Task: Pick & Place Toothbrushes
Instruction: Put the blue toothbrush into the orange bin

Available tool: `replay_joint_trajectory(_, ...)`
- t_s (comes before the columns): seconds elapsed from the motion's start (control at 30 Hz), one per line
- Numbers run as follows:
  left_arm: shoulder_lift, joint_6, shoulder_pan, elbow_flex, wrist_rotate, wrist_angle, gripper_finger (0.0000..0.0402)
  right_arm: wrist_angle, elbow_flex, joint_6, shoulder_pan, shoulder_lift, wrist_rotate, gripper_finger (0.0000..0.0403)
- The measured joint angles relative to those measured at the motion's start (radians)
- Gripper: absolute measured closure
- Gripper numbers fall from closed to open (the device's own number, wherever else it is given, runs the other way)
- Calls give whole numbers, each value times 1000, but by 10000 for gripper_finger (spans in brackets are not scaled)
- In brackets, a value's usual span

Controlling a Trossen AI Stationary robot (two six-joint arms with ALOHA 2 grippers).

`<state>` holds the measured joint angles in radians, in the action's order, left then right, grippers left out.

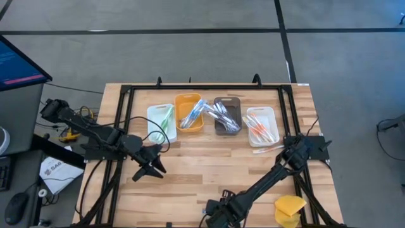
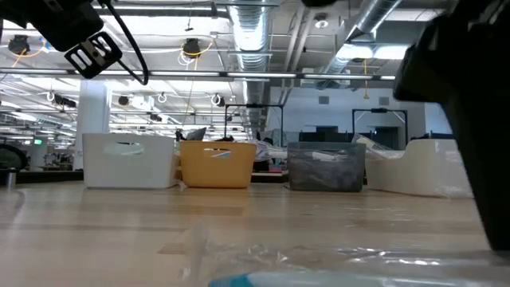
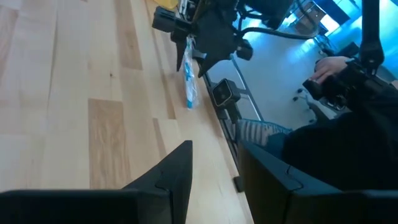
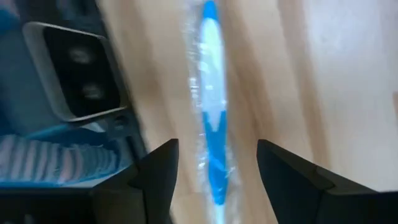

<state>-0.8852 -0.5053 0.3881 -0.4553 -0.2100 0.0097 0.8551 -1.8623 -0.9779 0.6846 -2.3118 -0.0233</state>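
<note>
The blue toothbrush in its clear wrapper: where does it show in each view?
High view: hidden under the right pincer at the near edge.
Low view: blue toothbrush, bottom centre.
Left wrist view: by the table edge, under the right pincer.
Right wrist view: centre, between open fingers.
Shared landmark: the table-edge camera.

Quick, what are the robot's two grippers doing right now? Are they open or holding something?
Left gripper: open, holding nothing, above the bare table.
Right gripper: open, straddling a blue wrapped toothbrush at the table's front edge, not yet gripping it.

blue-white toothbrush point(image 4: 210, 118), orange bin point(image 1: 188, 114)
</note>
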Motion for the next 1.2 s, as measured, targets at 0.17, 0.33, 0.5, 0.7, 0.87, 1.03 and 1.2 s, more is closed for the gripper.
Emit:
replay_joint_trajectory(0.17,0,0,0,0,0,0,279,-69,56,-3,0,1,-8,205)
replay_joint_trajectory(0.33,0,35,0,0,3,0,279,-95,98,0,2,8,-14,225)
replay_joint_trajectory(0.5,0,56,0,0,47,2,279,-90,112,9,-4,9,-12,267)
replay_joint_trajectory(0.7,0,56,0,0,105,8,279,-80,116,1,-21,6,-2,373)
replay_joint_trajectory(0.87,0,56,0,6,146,22,279,-79,116,-40,-29,5,0,378)
replay_joint_trajectory(1.03,0,56,4,98,186,136,279,-57,105,-48,-41,7,5,394)
replay_joint_trajectory(1.2,0,81,17,217,217,350,279,21,45,-56,-57,-1,-1,390)
